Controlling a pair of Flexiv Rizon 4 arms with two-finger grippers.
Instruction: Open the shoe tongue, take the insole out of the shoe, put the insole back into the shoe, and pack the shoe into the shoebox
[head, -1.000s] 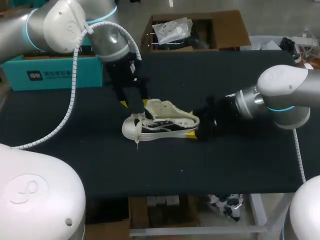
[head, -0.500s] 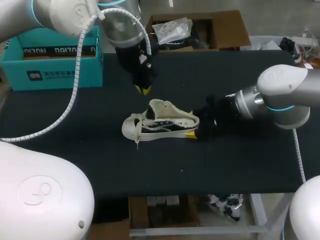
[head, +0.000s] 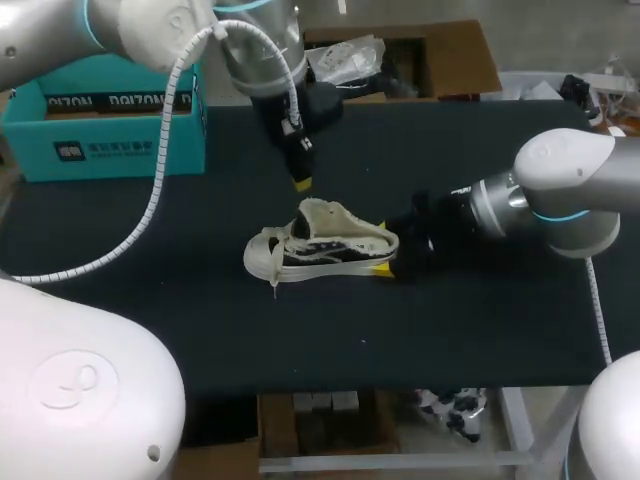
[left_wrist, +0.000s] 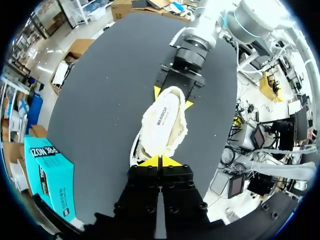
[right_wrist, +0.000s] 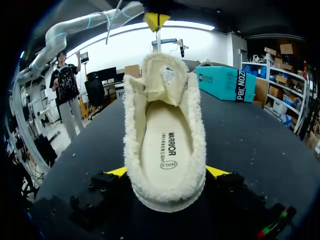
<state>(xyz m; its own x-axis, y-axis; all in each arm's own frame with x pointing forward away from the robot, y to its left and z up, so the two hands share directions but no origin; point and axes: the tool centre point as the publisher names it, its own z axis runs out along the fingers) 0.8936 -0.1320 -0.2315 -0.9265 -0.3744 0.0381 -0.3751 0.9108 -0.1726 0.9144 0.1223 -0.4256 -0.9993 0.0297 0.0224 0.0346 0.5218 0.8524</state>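
The shoe (head: 320, 245) stands on its sole near the middle of the black worktop (head: 150, 230), and its heel sits between the right jaws. In the right wrist view a yellow tip presses each side of the heel, so these jaws are spread to the heel's width and clamped on it. The left wrist view shows the same grip from the other end: the right arm (head: 560, 200) comes in behind the heel, with one yellow tip showing on each side of it.

The left jaws are closed, their two yellow tips meeting with nothing held between them. They hang from the left arm (head: 270, 60) above the worktop, just beyond the far side of the shoe near its tongue (right_wrist: 167, 82), apart from it. In the left wrist view the shoe's opening lies just ahead of and below them.

The shoe's long axis runs across the worktop from side to side, with the toe toward my left and the heel toward my right. Its opening faces up, the fleece lining shows, and the tongue stands lifted toward the toe. The insole (right_wrist: 167, 145) lies flat inside.

The teal shoebox (head: 110, 120) stands at the far left corner of the worktop, well apart from the shoe
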